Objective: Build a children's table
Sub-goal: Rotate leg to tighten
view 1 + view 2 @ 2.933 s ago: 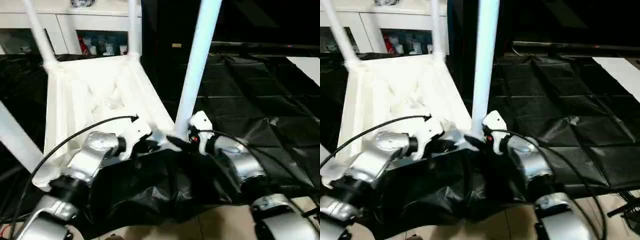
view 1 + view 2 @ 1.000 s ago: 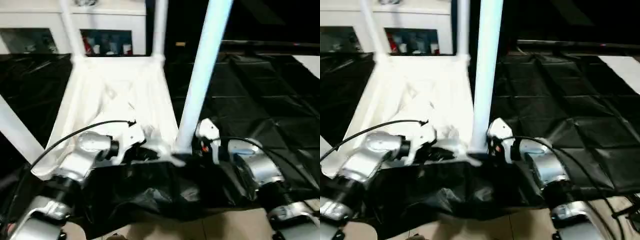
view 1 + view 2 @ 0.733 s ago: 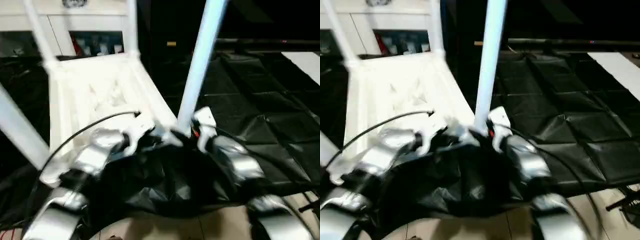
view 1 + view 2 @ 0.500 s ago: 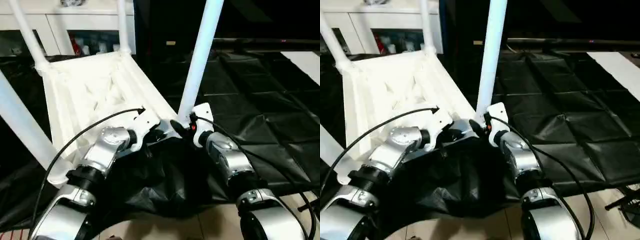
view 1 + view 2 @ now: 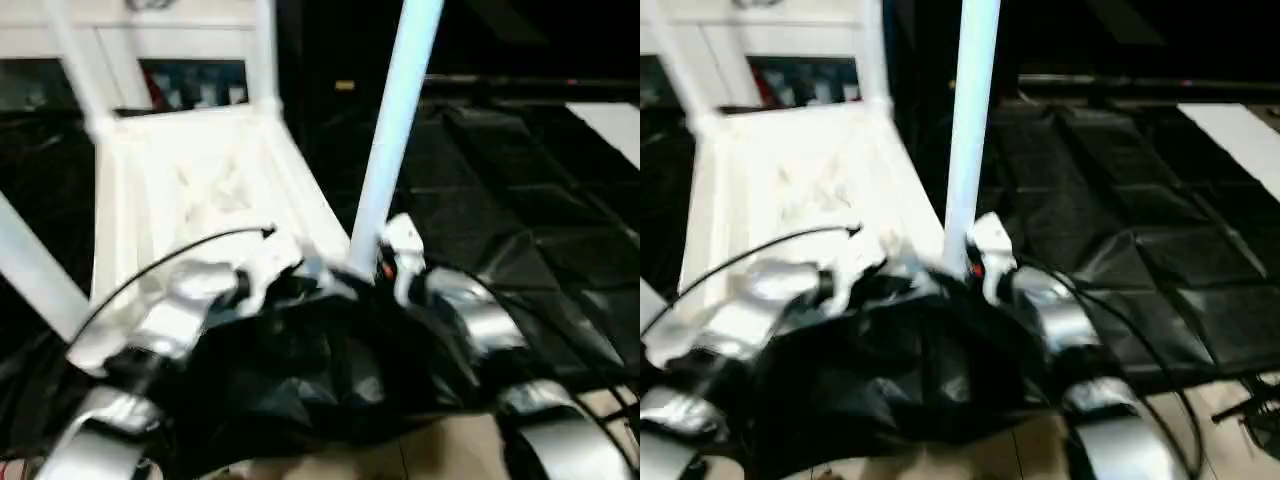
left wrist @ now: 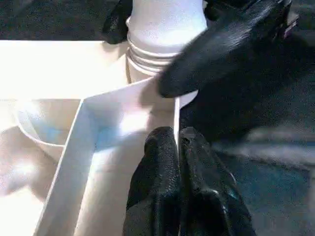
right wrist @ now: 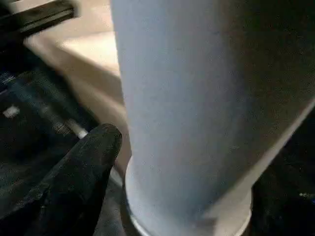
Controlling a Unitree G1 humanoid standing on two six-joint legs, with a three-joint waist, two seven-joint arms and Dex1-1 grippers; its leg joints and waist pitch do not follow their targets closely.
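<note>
The children's table top [image 5: 190, 190] lies upside down on a black sheet, ribbed underside up. Four white tube legs stand in its corner sockets. The near right leg [image 5: 393, 140] rises between my arms. My left gripper [image 6: 177, 133] is shut on the thin rim wall of the top beside that leg's socket [image 6: 157, 54]. My right gripper [image 5: 366, 272] is open round the base of the same leg [image 7: 197, 98]. One of its black fingers [image 7: 88, 162] stands just clear of the tube's side, and the other is hidden behind the tube.
A black sheet [image 5: 520, 200] covers the ground and bunches up [image 5: 320, 370] under my forearms. A white cabinet with glass doors [image 5: 190, 70] stands behind the table top. A white panel [image 5: 612, 118] lies at the far right. Beige floor [image 5: 440, 450] shows at the near edge.
The whole picture has swung from side to side, so the camera moved. Both grippers stay at the near right corner, the left on the rim and the right round the leg.
</note>
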